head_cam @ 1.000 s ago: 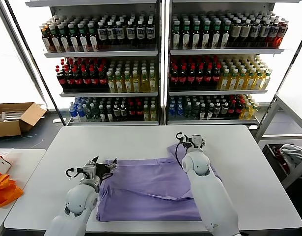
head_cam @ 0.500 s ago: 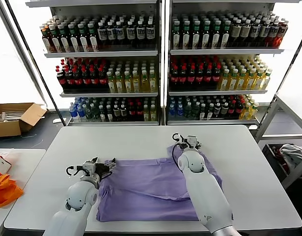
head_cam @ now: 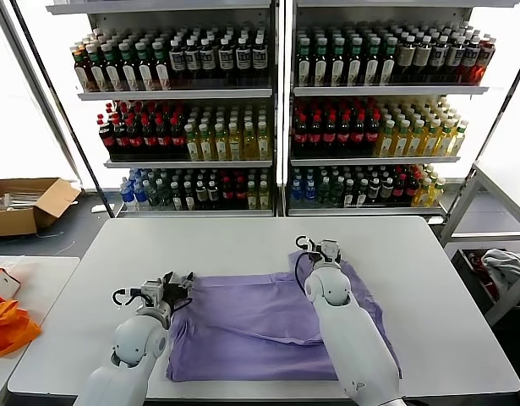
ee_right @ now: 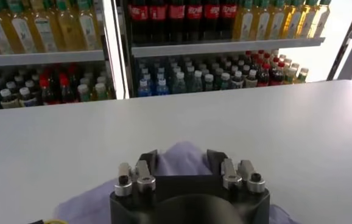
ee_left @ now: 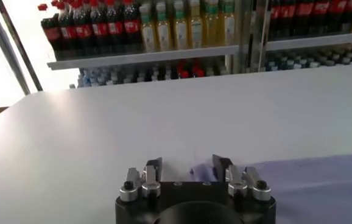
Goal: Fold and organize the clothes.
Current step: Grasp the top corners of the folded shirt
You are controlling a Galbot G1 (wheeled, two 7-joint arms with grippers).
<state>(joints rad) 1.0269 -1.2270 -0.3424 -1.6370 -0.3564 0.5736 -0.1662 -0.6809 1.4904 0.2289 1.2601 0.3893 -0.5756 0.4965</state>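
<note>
A thin, soft lavender T-shirt lies spread and gently wrinkled on the smooth white table, toward its near edge. The left hand sits low at the shirt's left far corner, the right hand at its right far corner. Both hands are part open, fingers straddling the fabric edge; whether they grip it I cannot tell.

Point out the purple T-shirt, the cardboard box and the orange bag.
purple T-shirt [head_cam: 243,326]: head view, on the flat middle of the fabric.
cardboard box [head_cam: 23,207]: head view, on its open top, on the floor at far left.
orange bag [head_cam: 6,326]: head view, on its bunched body at the left edge.
</note>
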